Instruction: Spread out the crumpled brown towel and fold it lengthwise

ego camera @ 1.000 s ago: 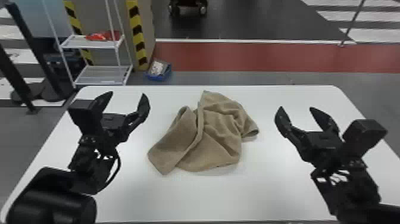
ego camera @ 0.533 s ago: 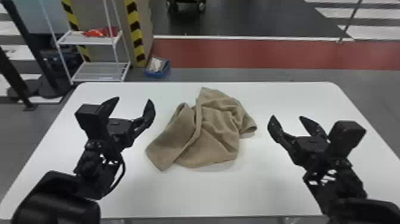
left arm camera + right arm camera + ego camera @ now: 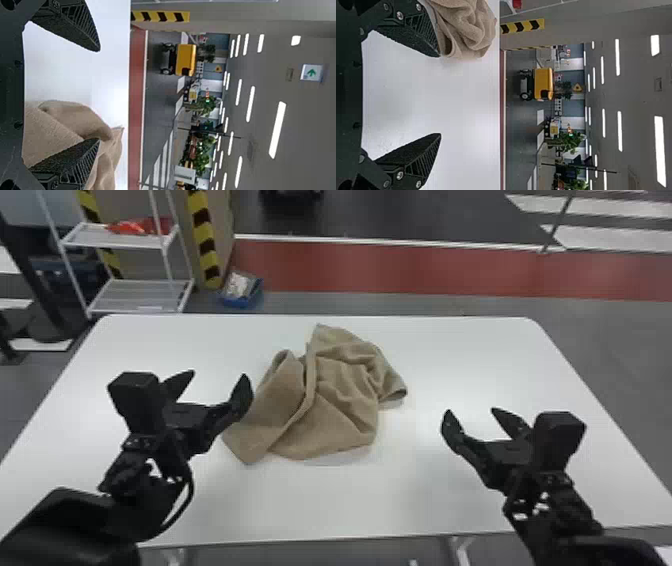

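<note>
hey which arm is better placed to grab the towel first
Probably the left. In the head view, one finger of the open left gripper appears right beside the brown towel, while white table shows between the towel and the right gripper, also open.

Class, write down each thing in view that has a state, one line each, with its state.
Towel, crumpled, lying unfolded
Table, standing, towel on it
Left gripper, jaws open, empty
Right gripper, jaws open, empty
Rack, upright, loaded
Blue box, on the floor, filled with something pale
</note>
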